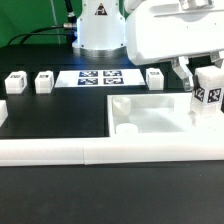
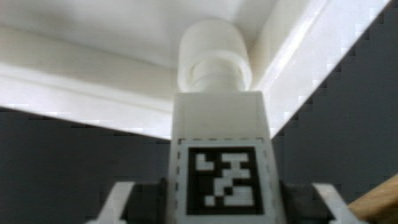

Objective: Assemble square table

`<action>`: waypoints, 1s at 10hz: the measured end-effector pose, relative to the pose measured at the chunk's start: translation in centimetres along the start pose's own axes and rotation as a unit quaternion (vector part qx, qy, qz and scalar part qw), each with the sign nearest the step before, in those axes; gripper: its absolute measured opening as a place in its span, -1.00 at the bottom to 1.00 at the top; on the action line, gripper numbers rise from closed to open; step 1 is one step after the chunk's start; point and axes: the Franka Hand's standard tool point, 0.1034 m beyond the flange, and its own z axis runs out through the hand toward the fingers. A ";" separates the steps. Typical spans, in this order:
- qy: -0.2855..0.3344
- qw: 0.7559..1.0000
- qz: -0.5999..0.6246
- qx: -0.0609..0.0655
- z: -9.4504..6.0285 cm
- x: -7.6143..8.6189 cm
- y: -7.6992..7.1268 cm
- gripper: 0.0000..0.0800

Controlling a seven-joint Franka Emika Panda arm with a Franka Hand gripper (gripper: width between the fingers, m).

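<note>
The black worktop (image 1: 40,120) carries everything, and the square slab (image 1: 150,100) is the largest part on it. The slab lies flat with its raised rim up, pushed against the long border wall (image 1: 60,152). That is probably so the wall braces it while legs are pressed or screwed in. Beyond the slab's far edge lies the marker board (image 1: 100,76), which plays no part in the build.

Three loose legs wait out of the way. One (image 1: 155,77) stands just beyond the slab's far edge, beside the marker board. Two more (image 1: 43,81) (image 1: 14,83) sit well apart from the slab, past the marker board, toward the exterior view's left. In this spread each one can likely be picked up without knocking the others.

The fourth leg (image 1: 208,95) is off the worktop, at the slab's corner toward the exterior view's right. In the wrist view this leg (image 2: 222,120) points its rounded end into the angle where two rim walls of the slab (image 2: 89,60) meet. It appears to be lined up for that corner's socket. Whether its tip already touches the slab cannot be told.

The pincer (image 1: 203,80) is closed partway, pinching this leg across its square, tagged body. In the wrist view the pincer (image 2: 222,197) shows one finger on either side of the tag, and it touches nothing else.
</note>
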 end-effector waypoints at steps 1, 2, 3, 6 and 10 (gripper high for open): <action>0.000 1.000 0.000 0.000 0.2 -0.2 0.0 -0.27; 0.003 1.000 0.000 -0.001 0.3 -0.2 0.0 -0.27; 0.014 1.000 0.000 -0.003 0.4 -0.1 -0.1 -0.27; 0.019 1.000 0.000 -0.004 0.5 -0.1 0.0 -0.24; 0.019 1.000 0.000 -0.004 0.5 -0.1 0.0 0.60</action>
